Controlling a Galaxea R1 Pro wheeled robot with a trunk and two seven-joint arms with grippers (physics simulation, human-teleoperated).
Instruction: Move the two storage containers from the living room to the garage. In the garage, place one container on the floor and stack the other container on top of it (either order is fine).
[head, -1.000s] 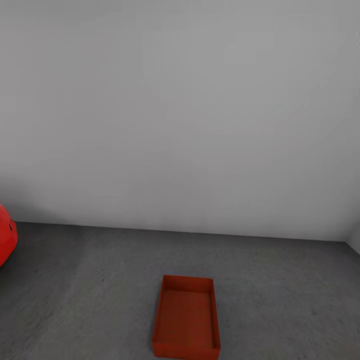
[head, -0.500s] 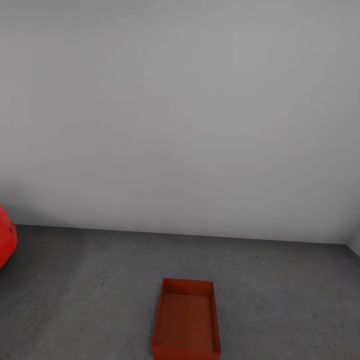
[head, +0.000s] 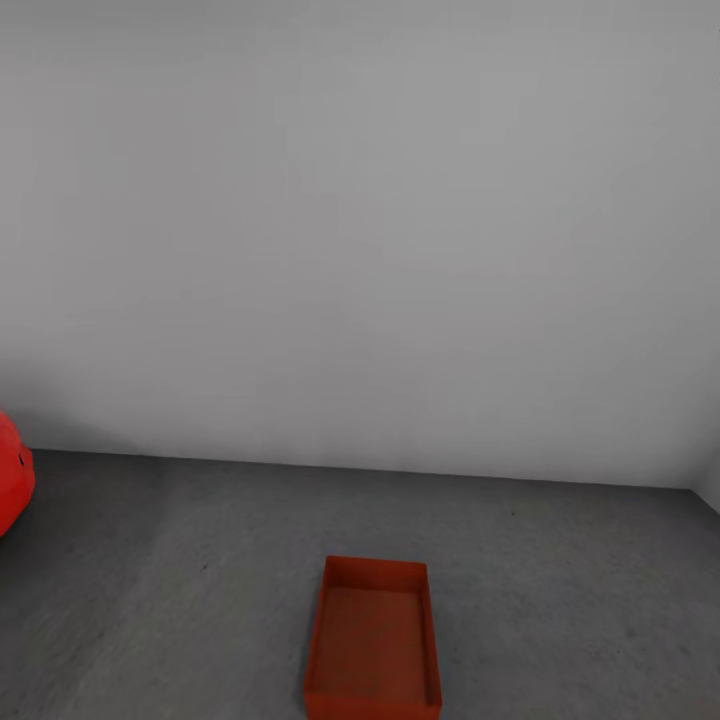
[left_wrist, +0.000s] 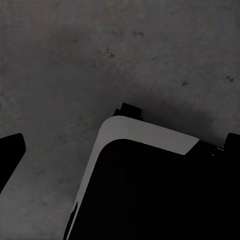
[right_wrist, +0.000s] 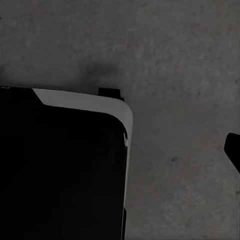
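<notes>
One red-orange open-top storage container (head: 373, 640) lies empty on the garage's dark grey concrete floor (head: 180, 590), low in the middle of the head view, its long side running away from me. The second container is out of view. In the left wrist view my left gripper (left_wrist: 120, 145) hangs over the floor, open, with its dark fingertips (left_wrist: 11, 150) at the picture's two side edges and nothing between them. My right gripper (right_wrist: 120, 150) shows one dark fingertip (right_wrist: 234, 150) at the frame's edge, spread as if open and holding nothing.
A plain white wall (head: 360, 220) rises behind the container. The rounded red car (head: 12, 485) pokes in at the left edge. A wall corner (head: 705, 480) stands at the far right. My own black, white-edged base (left_wrist: 150, 190) shows under both wrists.
The whole head view slid down very slightly a second ago, so the camera moved. The container, car and grippers have not changed since.
</notes>
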